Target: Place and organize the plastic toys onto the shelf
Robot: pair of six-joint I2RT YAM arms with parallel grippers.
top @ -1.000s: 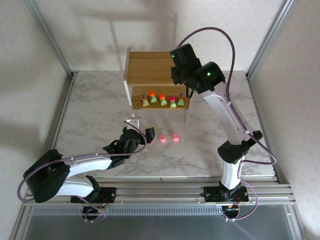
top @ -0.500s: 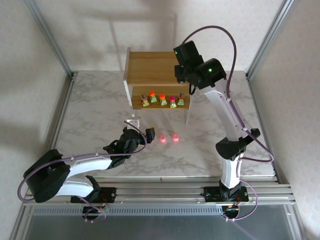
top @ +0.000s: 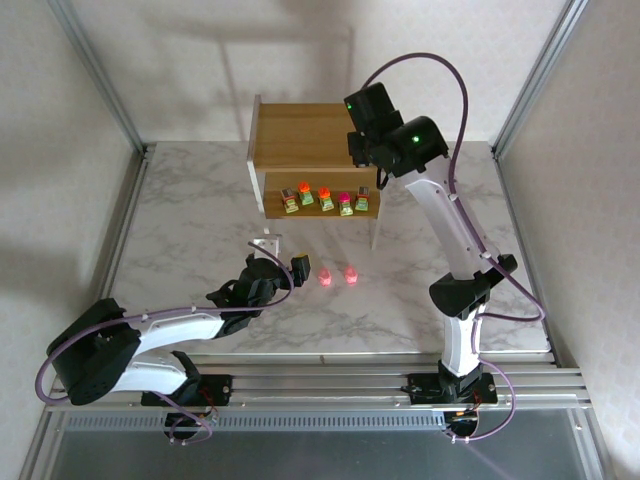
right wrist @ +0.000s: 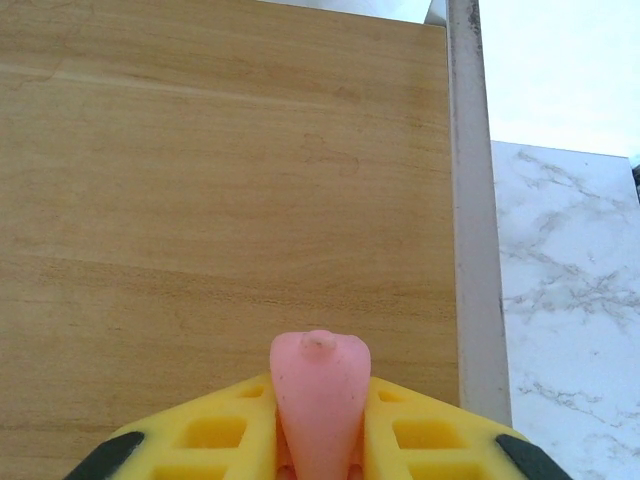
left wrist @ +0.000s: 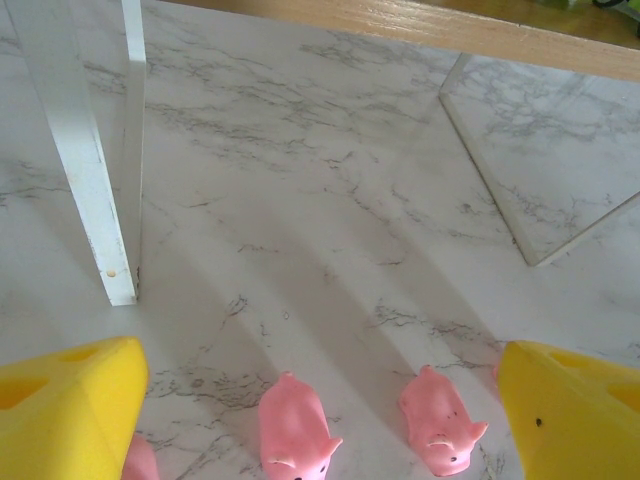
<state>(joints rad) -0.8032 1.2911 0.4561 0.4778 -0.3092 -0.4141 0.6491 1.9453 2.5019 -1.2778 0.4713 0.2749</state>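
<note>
I'm pinching a pink toy point(right wrist: 318, 385) tight in my right jaws over the shelf's top board point(right wrist: 200, 200), near its right panel point(right wrist: 475, 220), reckoning it's best set low and inboard before letting go, while my left jaws are hanging wide above pink pigs point(left wrist: 296, 437) on the bench point(left wrist: 300, 200).

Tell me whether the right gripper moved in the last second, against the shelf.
Yes. The right gripper, shut on a pink toy, has edged slightly farther back over the top board of the shelf.
</note>
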